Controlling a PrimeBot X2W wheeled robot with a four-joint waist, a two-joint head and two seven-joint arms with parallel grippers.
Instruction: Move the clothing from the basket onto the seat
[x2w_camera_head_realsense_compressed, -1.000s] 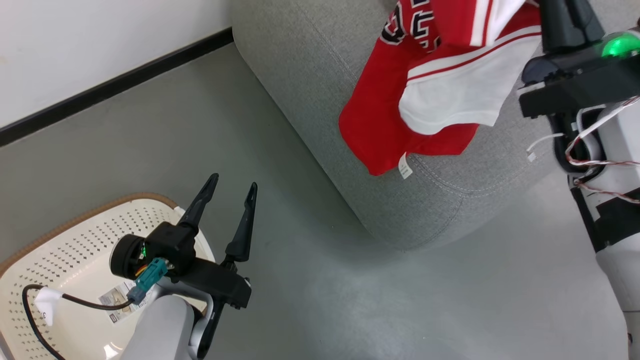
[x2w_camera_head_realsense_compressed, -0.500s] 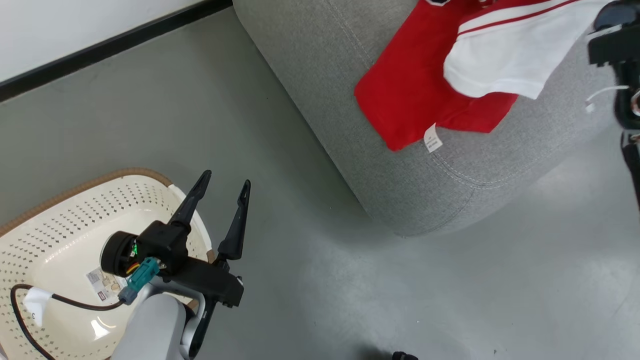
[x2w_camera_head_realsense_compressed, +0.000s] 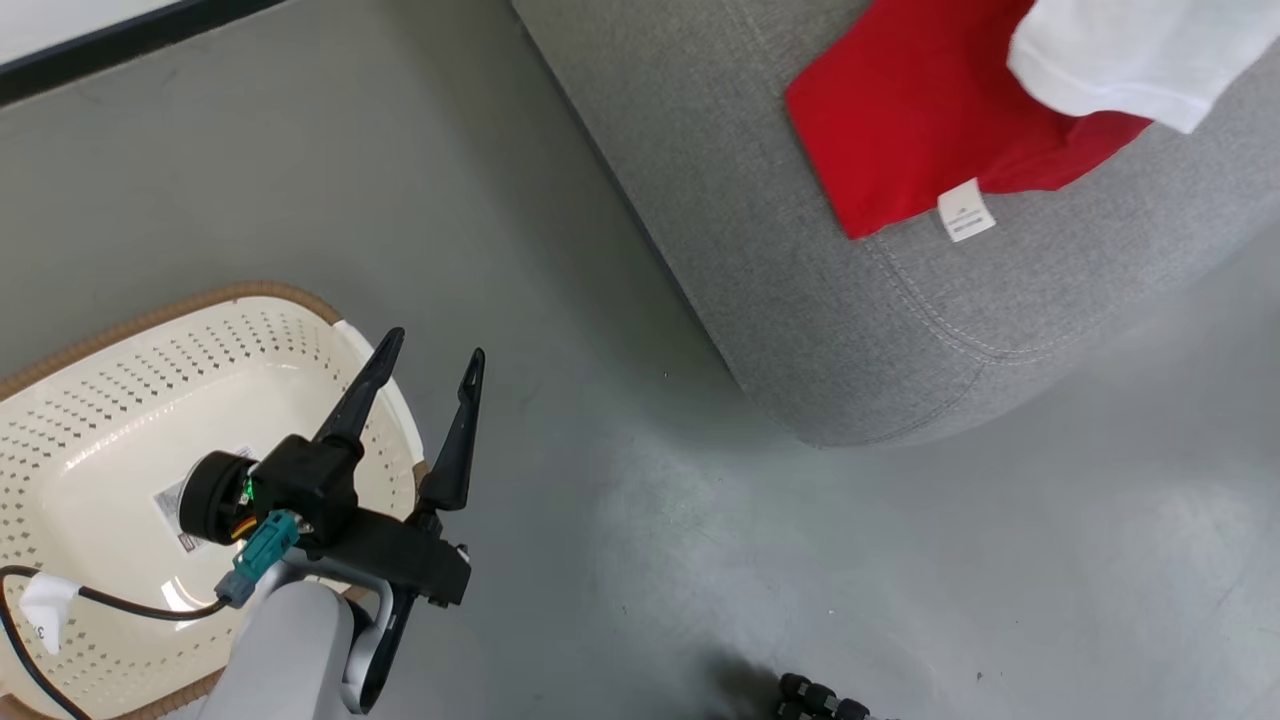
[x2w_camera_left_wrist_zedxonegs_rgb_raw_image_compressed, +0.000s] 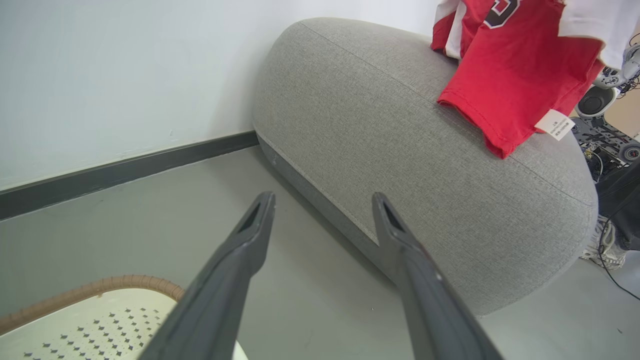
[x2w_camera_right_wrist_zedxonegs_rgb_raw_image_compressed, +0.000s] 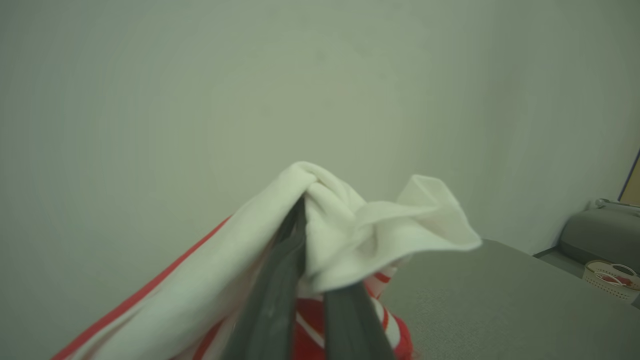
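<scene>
**Head view.** My left gripper (x2w_camera_head_realsense_compressed: 437, 345) hangs released, fingers spread wide with nothing between them, above the right rim of the small oval cream plastic basket (x2w_camera_head_realsense_compressed: 150, 318) with perforated sides and a brown woven-look rim. The part of the basket floor I can see carries only a label sticker (x2w_camera_head_realsense_compressed: 175, 508); my forearm hides the rest. The soft red clothing (x2w_camera_head_realsense_compressed: 900, 130) with a white panel and a small white tag (x2w_camera_head_realsense_compressed: 966, 210) lies at the front corner of the large grey fabric seat (x2w_camera_head_realsense_compressed: 800, 300), its hem close to the stitched edge seam.

**Left wrist view.** The left gripper (x2w_camera_left_wrist_zedxonegs_rgb_raw_image_compressed: 324, 200) points across the grey floor (x2w_camera_left_wrist_zedxonegs_rgb_raw_image_compressed: 150, 210) at the side of the seat (x2w_camera_left_wrist_zedxonegs_rgb_raw_image_compressed: 375, 125). The clothing (x2w_camera_left_wrist_zedxonegs_rgb_raw_image_compressed: 510, 75) drapes down onto the top of the seat from above.

**Right wrist view.** My right gripper (x2w_camera_right_wrist_zedxonegs_rgb_raw_image_compressed: 306, 235) is clenched on a bunched white fold of the clothing (x2w_camera_right_wrist_zedxonegs_rgb_raw_image_compressed: 360, 225), above the seat (x2w_camera_right_wrist_zedxonegs_rgb_raw_image_compressed: 500, 300).

**Step in hand.** I judge this to be placement: the lower hem is on the seat and the top is held up.

**Next move.** Lower the right gripper inward from the corner, then release, so the fabric cannot slide off the edge.
</scene>
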